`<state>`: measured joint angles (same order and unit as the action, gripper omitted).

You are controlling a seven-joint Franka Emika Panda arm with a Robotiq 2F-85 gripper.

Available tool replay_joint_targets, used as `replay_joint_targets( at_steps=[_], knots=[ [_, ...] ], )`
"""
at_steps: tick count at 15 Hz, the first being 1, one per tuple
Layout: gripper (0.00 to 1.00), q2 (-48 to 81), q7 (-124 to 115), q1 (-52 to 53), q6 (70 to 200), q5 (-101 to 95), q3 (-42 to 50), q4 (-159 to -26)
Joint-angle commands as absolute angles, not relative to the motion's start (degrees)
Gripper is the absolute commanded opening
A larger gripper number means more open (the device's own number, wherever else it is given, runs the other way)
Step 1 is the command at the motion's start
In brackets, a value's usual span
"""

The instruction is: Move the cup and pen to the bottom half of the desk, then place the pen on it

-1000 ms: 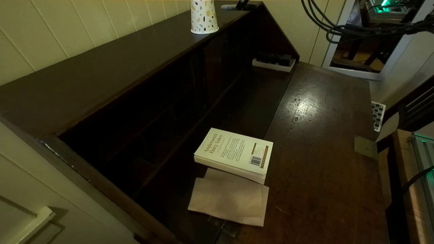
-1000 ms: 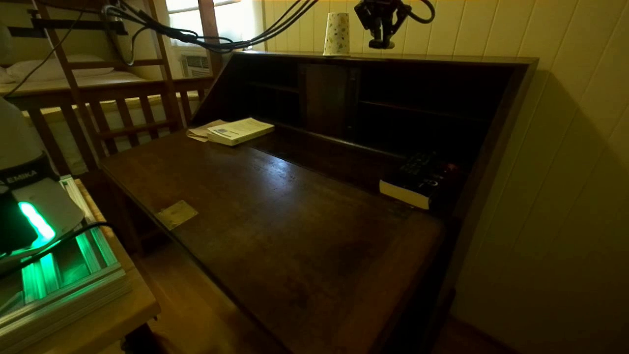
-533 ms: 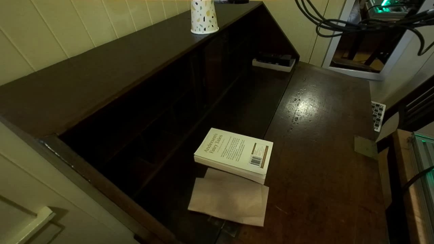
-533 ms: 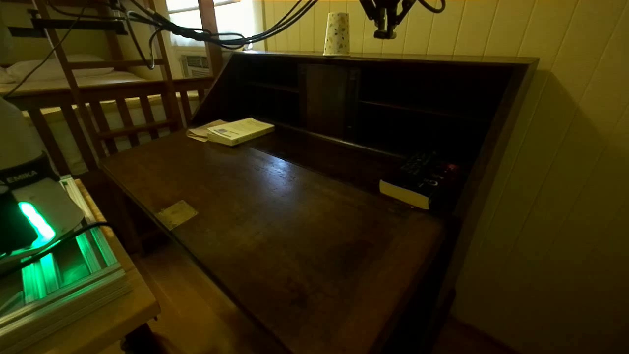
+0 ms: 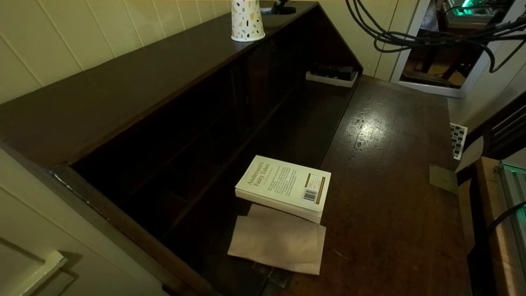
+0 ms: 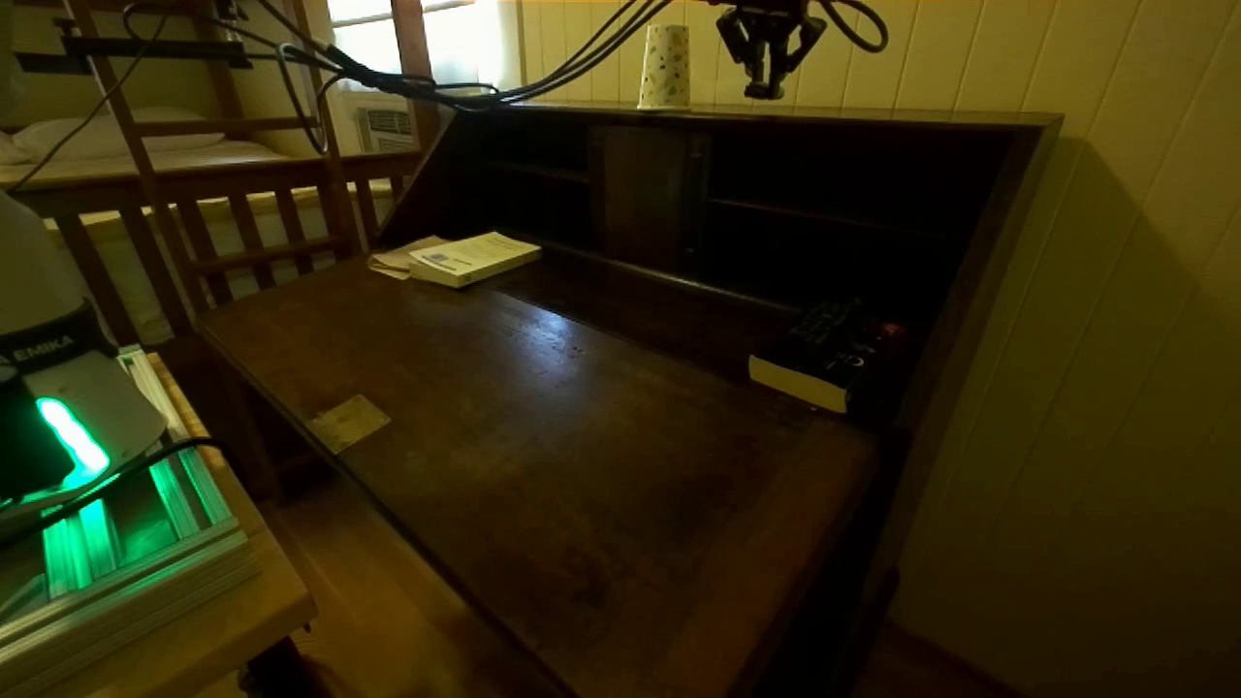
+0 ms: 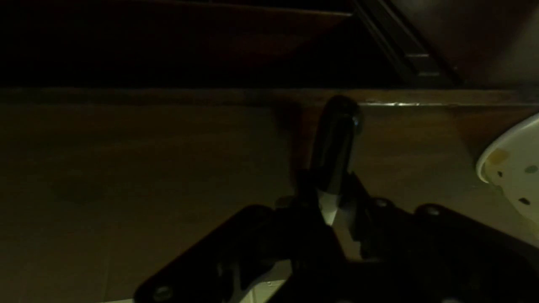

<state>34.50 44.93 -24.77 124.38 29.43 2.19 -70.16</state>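
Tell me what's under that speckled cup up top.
The cup stands upside down, its wide rim on the desk's top ledge. The ledge's wood shows just outside the rim; whatever the rim encloses, and the cup's inside, is covered and can't be seen in any view.

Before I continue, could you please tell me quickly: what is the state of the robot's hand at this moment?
The hand: closed, holding the pen, its dark end sticking out in the wrist view.
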Motion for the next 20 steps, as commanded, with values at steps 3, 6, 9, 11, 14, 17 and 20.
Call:
replay_joint_targets(
  at_steps=[3, 6, 9, 11, 14, 17, 20],
  knots=[
    [0.59, 37.2, 41.8, -23.0, 124.9, 26.5, 3.4, -65.5],
    [0.81, 36.1, 41.3, -22.9, 125.6, 27.6, 2.8, -65.4],
    [0.99, 34.7, 39.8, -22.3, 126.0, 28.0, 2.7, -64.8],
    [1.00, 33.9, 37.7, -21.8, 125.4, 27.9, 2.9, -63.9],
    [1.00, 32.1, 34.7, -20.5, 124.7, 27.0, 3.0, -63.2],
    [1.00, 30.2, 33.3, -18.9, 123.4, 26.5, 2.8, -62.8],
    [1.00, 29.3, 32.0, -16.9, 122.5, 26.1, 2.8, -62.5]
  ],
)
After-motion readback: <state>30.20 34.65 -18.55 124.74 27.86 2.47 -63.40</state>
